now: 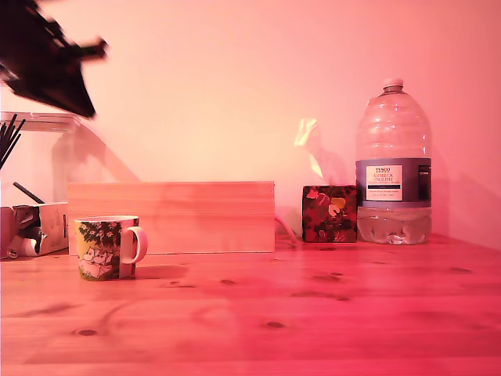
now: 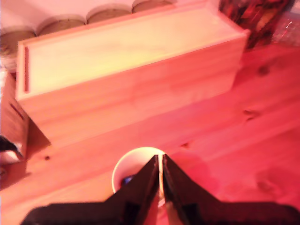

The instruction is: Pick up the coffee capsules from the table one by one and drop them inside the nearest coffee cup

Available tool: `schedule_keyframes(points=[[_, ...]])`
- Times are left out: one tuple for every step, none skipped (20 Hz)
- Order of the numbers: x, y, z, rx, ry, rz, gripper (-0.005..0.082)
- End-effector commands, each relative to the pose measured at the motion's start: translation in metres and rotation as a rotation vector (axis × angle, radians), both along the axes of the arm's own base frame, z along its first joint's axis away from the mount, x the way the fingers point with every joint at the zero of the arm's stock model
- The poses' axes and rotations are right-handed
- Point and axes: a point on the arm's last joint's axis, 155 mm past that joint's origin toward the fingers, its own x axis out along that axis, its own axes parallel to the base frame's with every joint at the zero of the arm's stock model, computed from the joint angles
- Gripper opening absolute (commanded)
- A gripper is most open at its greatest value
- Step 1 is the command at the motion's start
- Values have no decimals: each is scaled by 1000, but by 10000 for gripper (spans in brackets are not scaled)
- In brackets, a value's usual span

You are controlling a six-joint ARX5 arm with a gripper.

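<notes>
**No capsules visible on the tabletop**

You have the pine table bare of capsules in both views, so a blind descent could strike wood or tip the coffee cup, which stands before the plank box at the exterior view's left. The gripper hangs high above the cup's mouth, jaws nearly together with nothing seen between them. Something dark and bluish lies inside the cup (possibly a capsule; too blurred to tell). The arm itself is cropped and smeared.

pale plank box, floral tissue cube, water bottle
</notes>
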Motion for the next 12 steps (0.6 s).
schedule_keyframes(points=[[-13,0,-5,-30,-17,-2,-24],[-22,1,-8,-46,-25,0,-24],[-30,3,-10,-53,-40,0,-24],[-37,5,-13,-61,-46,3,-24],[-45,7,-16,-65,-57,3,-24],[-51,8,-19,-66,-63,3,-24],[-58,10,-23,-75,-64,7,-24],[-64,12,-28,-91,-59,15,-24],[-69,13,-31,-99,-59,21,-24],[-73,14,-33,-99,-61,21,-24],[-76,15,-34,-100,-62,21,-24],[-77,15,-32,-105,-63,23,-24]])
